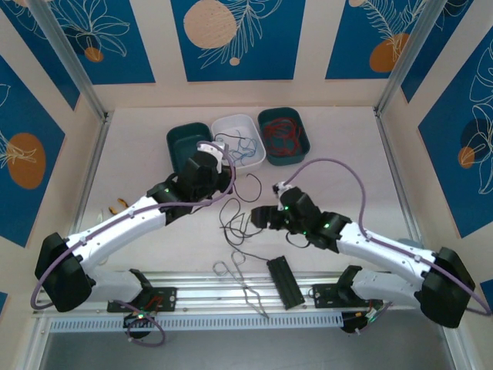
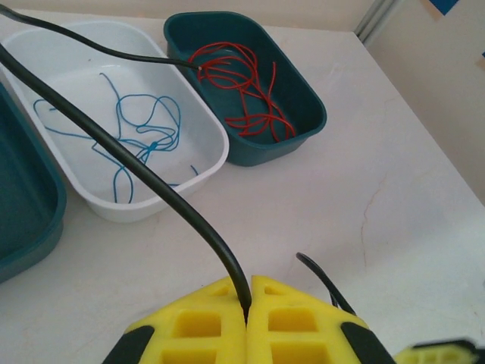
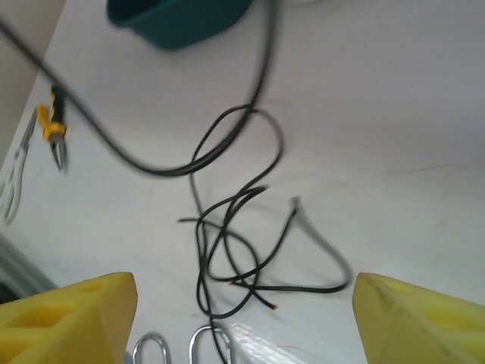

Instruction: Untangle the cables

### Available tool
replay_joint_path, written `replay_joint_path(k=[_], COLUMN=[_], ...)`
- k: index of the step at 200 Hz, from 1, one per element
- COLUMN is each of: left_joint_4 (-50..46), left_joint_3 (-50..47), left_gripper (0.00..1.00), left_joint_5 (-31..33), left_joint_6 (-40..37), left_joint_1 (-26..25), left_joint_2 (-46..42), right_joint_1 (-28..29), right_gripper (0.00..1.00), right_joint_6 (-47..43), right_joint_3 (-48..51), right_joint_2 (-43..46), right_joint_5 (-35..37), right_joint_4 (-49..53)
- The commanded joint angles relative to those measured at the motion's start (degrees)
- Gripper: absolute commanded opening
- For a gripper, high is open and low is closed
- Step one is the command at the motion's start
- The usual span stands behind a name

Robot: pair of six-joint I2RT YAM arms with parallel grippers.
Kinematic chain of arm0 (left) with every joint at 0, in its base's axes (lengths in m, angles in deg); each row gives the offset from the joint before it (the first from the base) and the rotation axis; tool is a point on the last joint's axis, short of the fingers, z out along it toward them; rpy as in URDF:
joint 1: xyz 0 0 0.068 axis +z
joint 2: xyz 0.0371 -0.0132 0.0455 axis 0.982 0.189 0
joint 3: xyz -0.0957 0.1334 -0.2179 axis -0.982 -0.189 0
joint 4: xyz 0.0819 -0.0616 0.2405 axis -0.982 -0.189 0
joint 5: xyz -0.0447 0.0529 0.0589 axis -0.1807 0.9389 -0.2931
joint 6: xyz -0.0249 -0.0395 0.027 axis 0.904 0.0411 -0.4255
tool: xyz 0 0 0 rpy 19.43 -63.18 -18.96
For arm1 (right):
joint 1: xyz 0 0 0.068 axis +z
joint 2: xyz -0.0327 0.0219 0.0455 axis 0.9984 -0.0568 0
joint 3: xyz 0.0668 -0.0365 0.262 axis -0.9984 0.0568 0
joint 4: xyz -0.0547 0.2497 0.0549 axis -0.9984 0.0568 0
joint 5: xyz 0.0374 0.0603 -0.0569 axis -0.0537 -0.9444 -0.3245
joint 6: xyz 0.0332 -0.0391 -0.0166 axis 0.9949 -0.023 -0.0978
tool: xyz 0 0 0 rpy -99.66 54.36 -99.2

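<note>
The black cables (image 3: 235,243) are seen in a loose knot on the bare table (image 3: 394,114), with several loops crossed over one another. The knot lies directly below the right gripper (image 3: 244,299), whose jaws are spread wide with nothing between them. 1 black strand (image 2: 151,182) is pinched between the closed jaws of the left gripper (image 2: 248,299), which is held up near the 3 trays. From the overhead view this strand appears to hang in a loop of its own, separate from the knot.

The blue cable (image 2: 144,129) is coiled in the white tray (image 2: 212,167). The red cable (image 2: 242,98) is coiled in the green tray (image 2: 299,140) just beside it. A 3rd, dark tray (image 2: 30,220) stands on the other side of the white one and is judged to be meant for the black ones.

If 2 or more loops were caught when the right jaws close, the knot would likely be pulled tighter rather than opened. The thin strand could also slip from the left jaws under tension. A length of black cable is draped across the white tray toward the green one, so the sorted blue or red cable could be dragged out with it.

Metal tongs (image 1: 244,285) lie just beside the near edge of the knot, and a loop could be snagged on their rings. A black block (image 1: 283,281) lies next to them. Yellow-handled pliers (image 3: 53,129) lie well off to the left.
</note>
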Motion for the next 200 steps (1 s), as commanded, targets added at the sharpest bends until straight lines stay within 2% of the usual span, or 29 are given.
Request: replay_joint_path(k=[1, 35, 73, 108, 124, 175, 200], left_joint_4=[-2.7, -5.2, -10.1, -14.2, -16.9, -20.8, -23.4], left_joint_3=[1.5, 1.8, 3.0, 4.7, 6.4, 10.2, 14.1], left_gripper=[0.00, 0.00, 0.00, 0.00, 0.00, 0.00, 0.00], left_joint_5=[2.4, 0.6, -6.4, -12.0, -12.9, -19.8, -20.1], left_joint_6=[2.3, -0.7, -4.6, -9.9, -13.0, -19.8, -22.5], left_joint_1=[1.5, 4.8, 11.1, 15.8, 17.6, 25.4, 28.3], left_joint_2=[-0.6, -3.8, -6.6, -6.6, -5.8, -1.4, 3.5], right_joint_1=[3.5, 6.9, 7.5, 6.6, 6.2, 3.2, 2.0], right_gripper=[0.75, 0.77, 0.81, 0.80, 0.76, 0.51, 0.41], right_joint_6=[-2.8, -5.2, -5.0, -2.3, -2.2, -0.6, -0.1], right_joint_3=[-2.8, -12.2, -16.1, -19.6, -20.1, -20.0, -19.9], right_joint_2=[-5.4, -16.3, -23.0, -28.5, -29.5, -29.9, -29.7], right_joint_5=[4.2, 8.7, 6.6, 7.8, 7.1, 5.7, 5.6], right_joint_4=[-1.9, 7.8, 9.6, 13.3, 13.2, 13.6, 14.3])
